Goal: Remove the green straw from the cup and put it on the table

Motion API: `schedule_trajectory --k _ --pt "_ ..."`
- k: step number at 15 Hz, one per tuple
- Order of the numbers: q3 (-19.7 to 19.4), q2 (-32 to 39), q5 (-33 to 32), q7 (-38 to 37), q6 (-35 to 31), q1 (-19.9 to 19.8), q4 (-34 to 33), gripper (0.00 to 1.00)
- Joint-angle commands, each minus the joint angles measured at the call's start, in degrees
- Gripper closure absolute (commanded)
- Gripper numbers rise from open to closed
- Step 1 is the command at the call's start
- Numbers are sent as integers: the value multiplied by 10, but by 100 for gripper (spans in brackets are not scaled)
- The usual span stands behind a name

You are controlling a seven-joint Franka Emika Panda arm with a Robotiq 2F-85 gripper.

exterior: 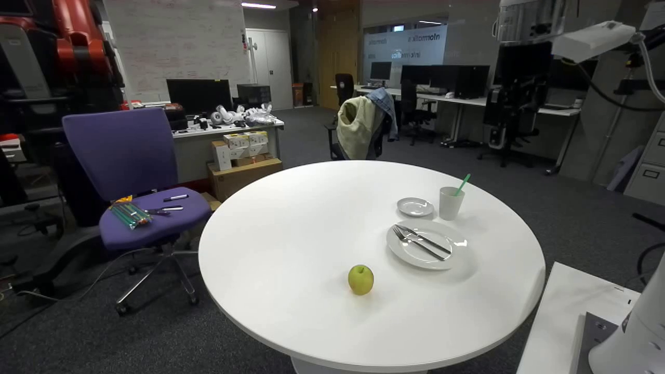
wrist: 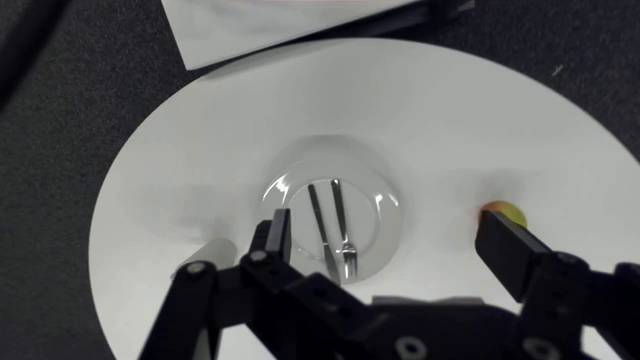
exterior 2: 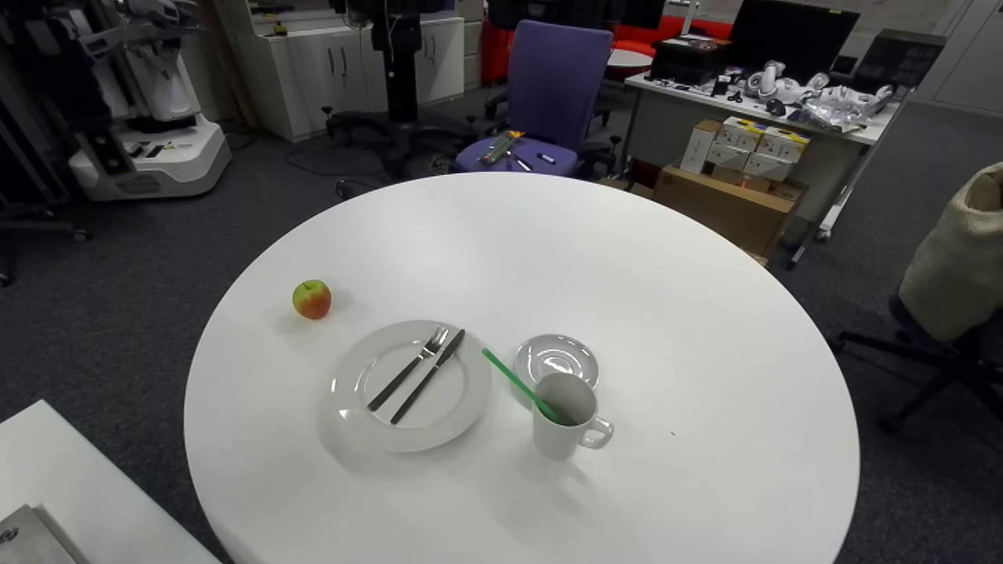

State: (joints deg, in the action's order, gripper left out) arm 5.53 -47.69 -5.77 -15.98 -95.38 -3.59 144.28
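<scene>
Above the table [exterior: 311, 218], the claw [wrist: 385, 230] gapes wide w/ nothing gripped, prob. b/c grab's yet to come, while the upright cup [exterior 2: 558, 441] props the green straw [exterior 2: 517, 379] aslant on its rim, lower end inside.

I see a purple chair [exterior: 124, 153] on dark carpet [exterior: 156, 343]. Behind it rises a whiteboard [exterior: 176, 47]; near it, a desk [exterior 2: 658, 125].

And it's the round white tabletop [exterior 2: 501, 251] carrying them: a red-and-green apple [exterior 2: 312, 299] out on its own, dinner plate [exterior 2: 457, 392] lying flat, and there, near that plate, a white mug [exterior 2: 559, 435] standing upright, saucer [exterior: 415, 207] just beside it!
</scene>
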Motion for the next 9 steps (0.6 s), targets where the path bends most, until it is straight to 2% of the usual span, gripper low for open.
schedule_trajectory --k 1,4,5,9 --pt "-11 -16 -42 -44 -83 -48 36 0" --pt "2 -14 -58 -110 -128 -85 50 0" --pt "-11 1 -45 -69 -105 -66 35 0" --pt "-4 0 -47 -98 -112 -78 41 0"
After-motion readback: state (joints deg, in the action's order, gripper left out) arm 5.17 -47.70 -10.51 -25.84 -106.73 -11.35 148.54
